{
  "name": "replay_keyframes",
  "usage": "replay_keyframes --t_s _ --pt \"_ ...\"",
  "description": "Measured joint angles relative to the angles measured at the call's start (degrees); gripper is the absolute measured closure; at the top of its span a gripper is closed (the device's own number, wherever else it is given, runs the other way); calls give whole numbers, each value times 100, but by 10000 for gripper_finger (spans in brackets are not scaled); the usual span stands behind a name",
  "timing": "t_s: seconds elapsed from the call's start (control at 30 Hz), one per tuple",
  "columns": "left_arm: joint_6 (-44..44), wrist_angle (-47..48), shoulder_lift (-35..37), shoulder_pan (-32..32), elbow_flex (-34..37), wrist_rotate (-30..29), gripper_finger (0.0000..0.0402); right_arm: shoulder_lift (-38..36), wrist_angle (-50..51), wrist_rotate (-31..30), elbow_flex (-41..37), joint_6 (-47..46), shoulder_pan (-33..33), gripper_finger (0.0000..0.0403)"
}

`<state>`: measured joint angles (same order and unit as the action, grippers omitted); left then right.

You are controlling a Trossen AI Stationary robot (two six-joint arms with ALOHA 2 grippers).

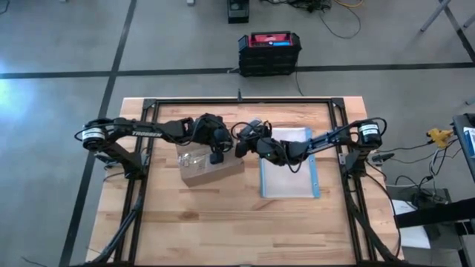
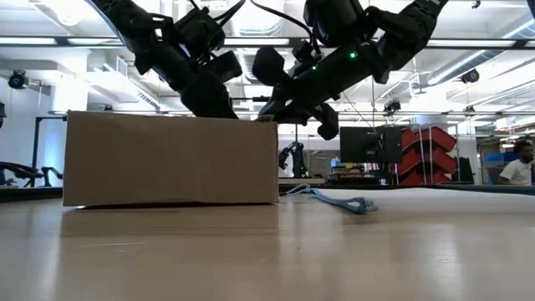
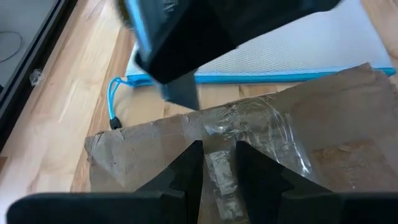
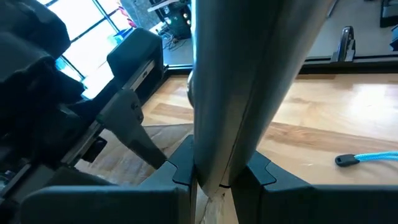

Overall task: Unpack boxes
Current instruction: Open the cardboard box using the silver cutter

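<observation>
- The cardboard box [image 1: 210,167] sits left of the table's [image 1: 223,222] centre, with strips of clear tape [image 3: 249,124] across its top.
- The left gripper [image 3: 217,163] is over the box top, its fingers slightly parted astride the tape seam.
- The right gripper [image 4: 217,177], at 3 o'clock of the box, is clamped on a smooth grey object [image 4: 249,87].
- A blue-edged clear pouch [image 1: 289,174] lies at 3 o'clock of the box.

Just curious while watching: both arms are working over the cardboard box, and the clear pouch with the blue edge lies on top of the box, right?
Not quite. The high view shows the pouch flat on the table beside the box, not on it.
</observation>
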<state>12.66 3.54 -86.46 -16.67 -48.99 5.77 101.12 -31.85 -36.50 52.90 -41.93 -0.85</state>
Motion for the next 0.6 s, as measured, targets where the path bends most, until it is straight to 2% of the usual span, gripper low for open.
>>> replay_keyframes --t_s 0.4,0.6 --pt "-145 12 -28 -37 4 -279 322 2 23 -46 0 -442 266 360" --pt "-212 11 -66 -68 7 -723 322 -7 -17 78 11 -632 444 360"
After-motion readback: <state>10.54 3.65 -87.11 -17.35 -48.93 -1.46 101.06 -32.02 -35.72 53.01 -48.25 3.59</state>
